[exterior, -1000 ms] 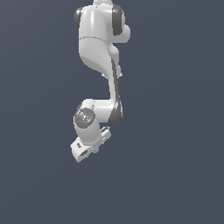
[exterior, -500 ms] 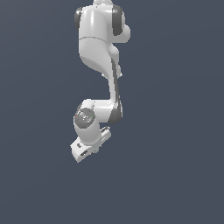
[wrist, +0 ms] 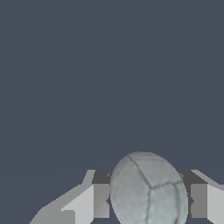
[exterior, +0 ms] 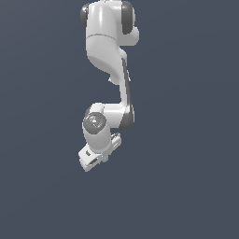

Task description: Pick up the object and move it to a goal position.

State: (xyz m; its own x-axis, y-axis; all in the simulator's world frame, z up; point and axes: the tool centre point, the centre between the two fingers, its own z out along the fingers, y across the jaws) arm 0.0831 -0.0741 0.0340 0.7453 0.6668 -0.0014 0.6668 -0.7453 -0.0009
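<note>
- The ball [wrist: 148, 189] sits between the two fingers [wrist: 101, 200] of the gripper [wrist: 149, 200], and the wrist view shows a pad pressed to each side of it, so the tool is clamped on the ball.
- The grip falls across the ball's widest part, which probably serves to keep a round, smooth thing from squirting out during travel.
- In the exterior view the ball itself cannot be made out; the gripper [exterior: 91, 161] hides it, or it is too small to tell at that size.
- The arm [exterior: 109, 70] hangs folded, with the wrist tucked below the elbow and the gripper tilted toward the exterior view's left. This pose seems to suit carrying rather than reaching down.
- Around the gripper there is only flat dark grey: no table edge, wall or other thing shows on any side of it in either view.
- No goal marker is visible near the gripper, so the direction of the remaining travel cannot be judged.
- The room for moving looks free all round the gripper; the nearest solid thing to it is the arm's own forearm, just above.
- The main risk, as a judgement, is the ball slipping if the pads loosen, not a collision.
</note>
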